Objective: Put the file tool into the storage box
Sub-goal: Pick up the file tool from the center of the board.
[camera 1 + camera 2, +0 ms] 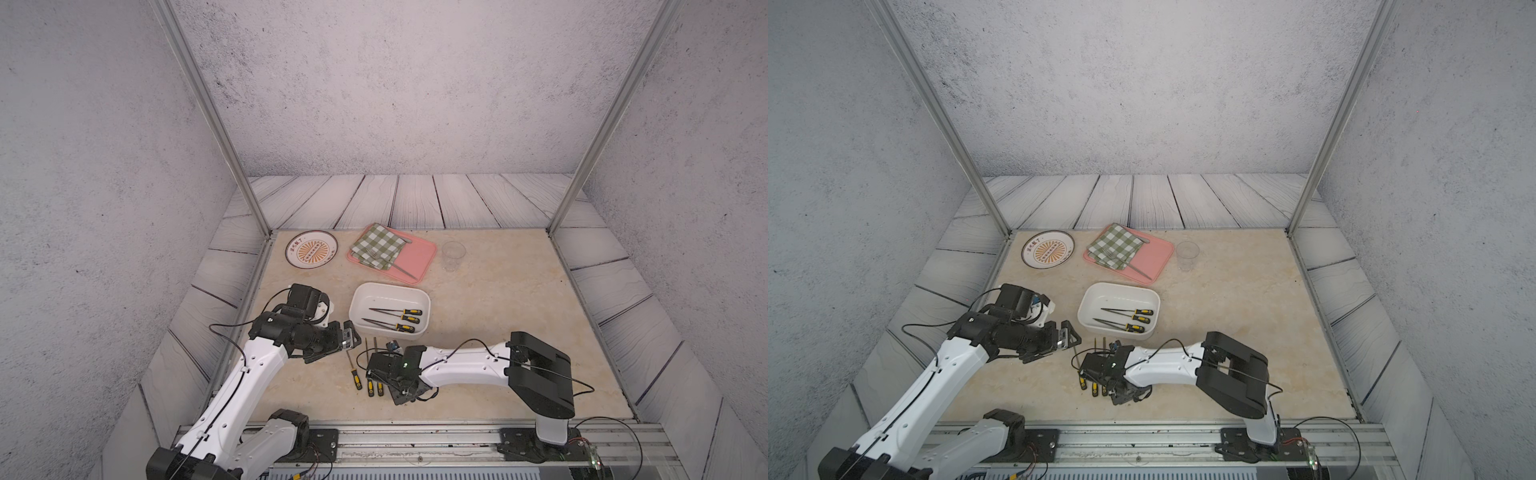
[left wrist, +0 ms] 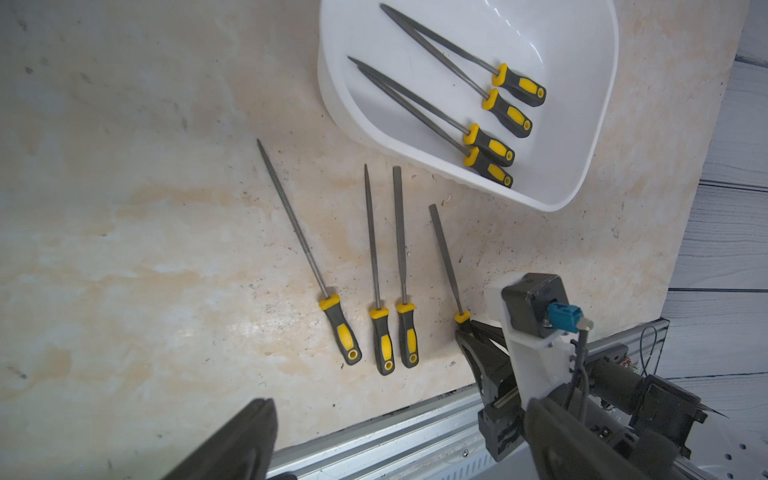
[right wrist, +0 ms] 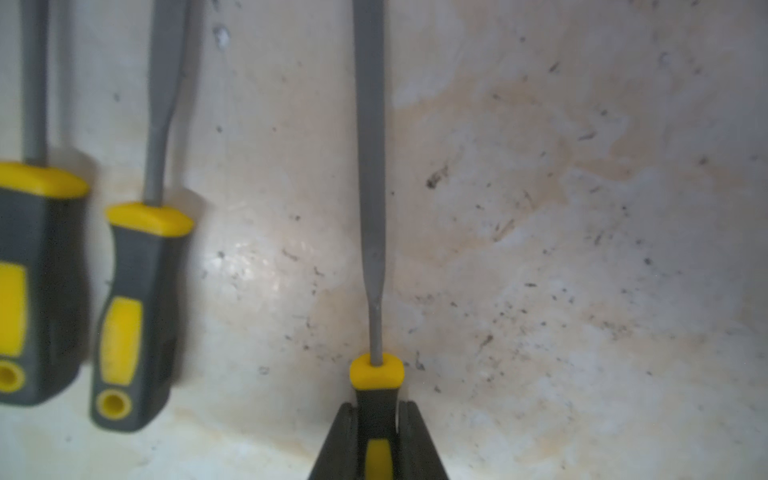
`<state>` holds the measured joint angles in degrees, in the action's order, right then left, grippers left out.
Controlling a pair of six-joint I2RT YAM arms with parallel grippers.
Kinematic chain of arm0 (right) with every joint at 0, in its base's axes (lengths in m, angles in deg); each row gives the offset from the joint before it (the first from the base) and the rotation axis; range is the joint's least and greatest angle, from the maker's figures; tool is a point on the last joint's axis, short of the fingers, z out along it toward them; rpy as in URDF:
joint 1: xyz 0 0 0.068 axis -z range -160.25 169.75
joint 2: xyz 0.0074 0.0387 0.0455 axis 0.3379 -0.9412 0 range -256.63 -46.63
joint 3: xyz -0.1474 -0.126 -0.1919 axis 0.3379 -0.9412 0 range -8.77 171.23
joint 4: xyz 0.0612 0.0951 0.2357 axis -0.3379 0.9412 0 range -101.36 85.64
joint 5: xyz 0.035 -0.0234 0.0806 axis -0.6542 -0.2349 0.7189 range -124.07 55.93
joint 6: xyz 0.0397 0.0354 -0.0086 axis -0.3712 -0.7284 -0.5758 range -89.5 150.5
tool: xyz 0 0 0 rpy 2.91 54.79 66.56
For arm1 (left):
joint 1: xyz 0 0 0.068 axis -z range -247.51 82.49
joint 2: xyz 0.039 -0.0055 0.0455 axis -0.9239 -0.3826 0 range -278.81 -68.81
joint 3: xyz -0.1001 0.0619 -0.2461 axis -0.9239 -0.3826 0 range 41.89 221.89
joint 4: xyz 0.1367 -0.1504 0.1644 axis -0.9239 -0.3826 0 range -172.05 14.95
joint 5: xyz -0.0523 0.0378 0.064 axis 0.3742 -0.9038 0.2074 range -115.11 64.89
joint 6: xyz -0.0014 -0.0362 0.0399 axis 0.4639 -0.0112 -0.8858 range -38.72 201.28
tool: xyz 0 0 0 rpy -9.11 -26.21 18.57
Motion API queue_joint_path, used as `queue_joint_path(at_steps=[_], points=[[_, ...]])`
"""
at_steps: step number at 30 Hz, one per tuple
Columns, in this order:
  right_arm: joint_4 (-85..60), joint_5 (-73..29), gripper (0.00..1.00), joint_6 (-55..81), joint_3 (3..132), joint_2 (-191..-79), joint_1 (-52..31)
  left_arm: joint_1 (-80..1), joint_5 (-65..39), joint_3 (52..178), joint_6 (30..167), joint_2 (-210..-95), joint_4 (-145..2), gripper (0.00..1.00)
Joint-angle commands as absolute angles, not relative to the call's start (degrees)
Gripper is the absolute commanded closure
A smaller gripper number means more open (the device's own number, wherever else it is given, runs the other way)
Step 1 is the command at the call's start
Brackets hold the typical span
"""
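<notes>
The file tool [image 3: 371, 166] lies at 6 o'clock of the storage box [image 1: 374, 296], just short of its near wall, with the grey blade pointing to 12 o'clock at the box. Its black and yellow handle sits between the fingers [image 3: 332, 449] of the right gripper [image 3: 376, 411], which are pressed onto it from both sides just behind the yellow collar. The left wrist view shows the same grip, with the collar and blade of the file tool [image 2: 444, 253] clear of the fingers. Whether the blade rests on the table [image 1: 478, 332] or is just off it cannot be told.

At 9 o'clock of the file tool, three loose files [image 2: 382, 338] lie on the table, two side by side and parallel to it, and the outermost one slanted away from them. All their tips point roughly toward 12 o'clock. Four more files [image 2: 492, 143] lie inside the storage box, handles toward 3 o'clock.

The left gripper [image 2: 399, 415] hovers at 8 o'clock of the box, jaws spread and holding nothing.

Farther off, a pink tray [image 1: 419, 257] with a green checked cloth [image 1: 376, 245] on it is at 12 o'clock of the box. A patterned plate [image 1: 311, 249] is at 11 o'clock and a clear glass [image 1: 453, 254] at 1 o'clock.
</notes>
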<state>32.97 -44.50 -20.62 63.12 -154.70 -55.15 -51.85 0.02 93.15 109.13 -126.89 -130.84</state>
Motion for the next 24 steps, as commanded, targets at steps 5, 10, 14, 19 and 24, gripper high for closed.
queue_joint_path(at_steps=[5,10,14,19,24], points=[[40.9,-48.4,0.84,-12.5,64.2,-143.3,-55.4,-51.3,0.1,93.3,108.8,-126.9,-131.0,0.01],[44.0,-52.8,0.84,-6.7,68.0,-137.8,-55.1,-51.3,0.6,94.3,108.0,-127.9,-131.6,0.01],[42.5,-52.9,0.83,0.4,70.9,-135.4,-52.5,-51.4,-0.8,95.9,108.2,-128.3,-132.4,0.01],[41.4,-48.0,0.83,8.8,74.8,-135.9,-46.6,-51.4,-1.8,97.1,111.1,-128.5,-131.9,0.01],[41.0,-42.6,0.83,16.0,78.3,-137.9,-41.3,-51.4,-3.3,98.3,114.3,-129.4,-131.4,0.01]])
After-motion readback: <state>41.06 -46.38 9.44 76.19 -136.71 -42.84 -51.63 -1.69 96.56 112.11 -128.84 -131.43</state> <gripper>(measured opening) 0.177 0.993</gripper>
